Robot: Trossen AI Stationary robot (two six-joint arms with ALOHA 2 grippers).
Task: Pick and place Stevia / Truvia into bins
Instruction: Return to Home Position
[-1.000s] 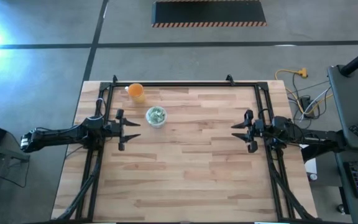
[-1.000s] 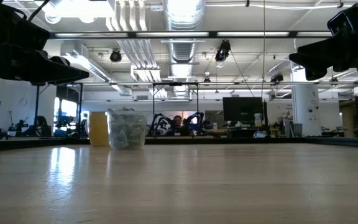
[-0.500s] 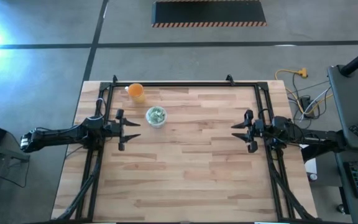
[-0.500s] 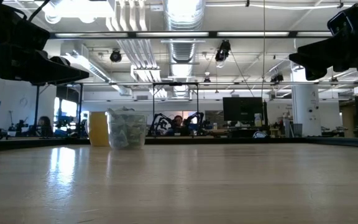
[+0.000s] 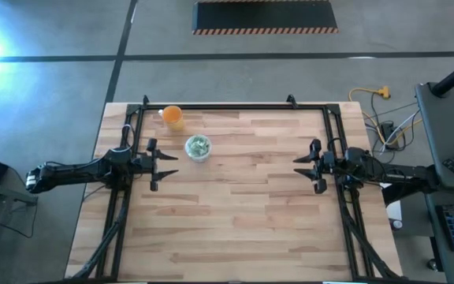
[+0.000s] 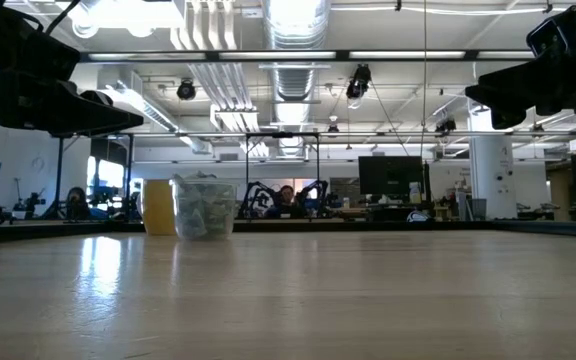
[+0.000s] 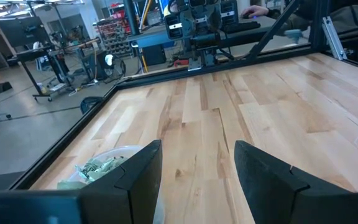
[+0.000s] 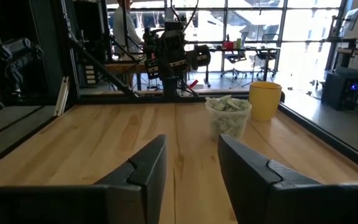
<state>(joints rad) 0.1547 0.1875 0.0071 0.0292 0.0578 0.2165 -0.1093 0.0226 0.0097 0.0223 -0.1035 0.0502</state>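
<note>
A small clear plastic bin point(image 5: 198, 147) stands upright on the table's far left part, filled with pale green-and-white Stevia sachets point(image 8: 229, 104). It also shows in the low view point(image 6: 204, 207) and at the edge of the left wrist view point(image 7: 98, 169). My left gripper point(image 5: 166, 164) hovers open just near and left of the bin, pointing toward the table's right, with nothing between its fingers. My right gripper point(image 5: 299, 166) hovers open at the table's right side, pointing left, holding nothing.
An orange cup point(image 5: 173, 117) stands behind the bin near the table's far left corner. A black frame point(image 5: 235, 106) runs along the far and side edges of the wooden table. The table's middle and near parts are bare wood.
</note>
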